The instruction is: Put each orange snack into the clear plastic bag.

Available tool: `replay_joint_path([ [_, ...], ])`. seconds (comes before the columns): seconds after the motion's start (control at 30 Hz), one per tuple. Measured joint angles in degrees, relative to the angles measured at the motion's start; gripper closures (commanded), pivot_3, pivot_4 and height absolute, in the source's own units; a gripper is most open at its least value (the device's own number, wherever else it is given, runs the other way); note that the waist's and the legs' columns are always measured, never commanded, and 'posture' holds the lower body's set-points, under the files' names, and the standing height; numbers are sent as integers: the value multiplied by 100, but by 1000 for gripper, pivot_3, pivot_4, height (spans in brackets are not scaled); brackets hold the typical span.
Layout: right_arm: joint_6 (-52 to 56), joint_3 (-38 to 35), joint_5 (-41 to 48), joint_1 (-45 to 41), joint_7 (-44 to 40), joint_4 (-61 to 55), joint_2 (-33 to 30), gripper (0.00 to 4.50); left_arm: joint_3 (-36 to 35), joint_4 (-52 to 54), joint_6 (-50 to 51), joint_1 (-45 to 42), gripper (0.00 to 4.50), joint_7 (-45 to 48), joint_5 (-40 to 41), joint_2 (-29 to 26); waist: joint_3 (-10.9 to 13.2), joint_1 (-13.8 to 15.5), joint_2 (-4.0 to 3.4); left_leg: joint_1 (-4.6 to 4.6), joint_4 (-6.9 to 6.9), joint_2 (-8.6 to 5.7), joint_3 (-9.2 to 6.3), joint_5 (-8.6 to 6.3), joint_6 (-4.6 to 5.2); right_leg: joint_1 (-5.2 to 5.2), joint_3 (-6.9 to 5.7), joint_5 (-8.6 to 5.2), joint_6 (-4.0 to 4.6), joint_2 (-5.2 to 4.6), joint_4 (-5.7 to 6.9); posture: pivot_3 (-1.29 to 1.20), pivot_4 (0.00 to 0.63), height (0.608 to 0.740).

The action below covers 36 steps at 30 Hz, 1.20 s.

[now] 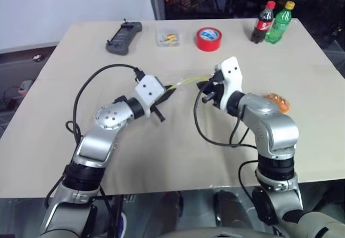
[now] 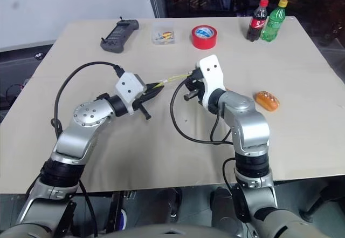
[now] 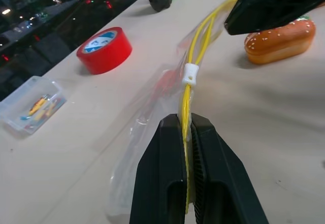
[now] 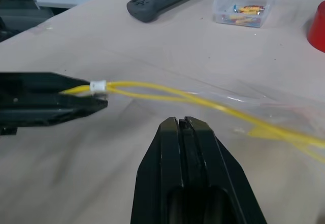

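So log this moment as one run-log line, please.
left gripper: shut on bag seal | right gripper: shut, holding nothing | one snack on table | step: opening bag

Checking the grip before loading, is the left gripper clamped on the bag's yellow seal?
Yes, the left gripper is shut on the yellow seal strip of the bag.

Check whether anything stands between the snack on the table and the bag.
The right gripper, shut, and its wrist sit between the snack and the bag, which the left gripper holds by its yellow strip. Nothing else lies between them.
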State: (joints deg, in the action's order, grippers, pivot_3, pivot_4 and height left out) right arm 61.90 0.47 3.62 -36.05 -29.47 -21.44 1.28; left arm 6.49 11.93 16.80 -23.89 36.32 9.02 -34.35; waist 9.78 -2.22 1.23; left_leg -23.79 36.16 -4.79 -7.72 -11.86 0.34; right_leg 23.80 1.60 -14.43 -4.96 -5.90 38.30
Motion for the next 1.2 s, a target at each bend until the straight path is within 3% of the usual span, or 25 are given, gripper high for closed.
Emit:
replay_joint_path([
  [0.37,307,-27,962,-148,296,-133,112,4416,-21,122,79,170,4500,113,11,0,0,-15,-1,2,7,1,-1,-7,12,3,0,0,0,1,17,0,150,740],
  [1.2,289,159,1715,-82,853,-156,-321,4416,-149,329,376,185,4500,230,40,20,0,-15,-1,4,13,1,-1,-13,22,3,0,0,0,2,24,0,150,740],
])
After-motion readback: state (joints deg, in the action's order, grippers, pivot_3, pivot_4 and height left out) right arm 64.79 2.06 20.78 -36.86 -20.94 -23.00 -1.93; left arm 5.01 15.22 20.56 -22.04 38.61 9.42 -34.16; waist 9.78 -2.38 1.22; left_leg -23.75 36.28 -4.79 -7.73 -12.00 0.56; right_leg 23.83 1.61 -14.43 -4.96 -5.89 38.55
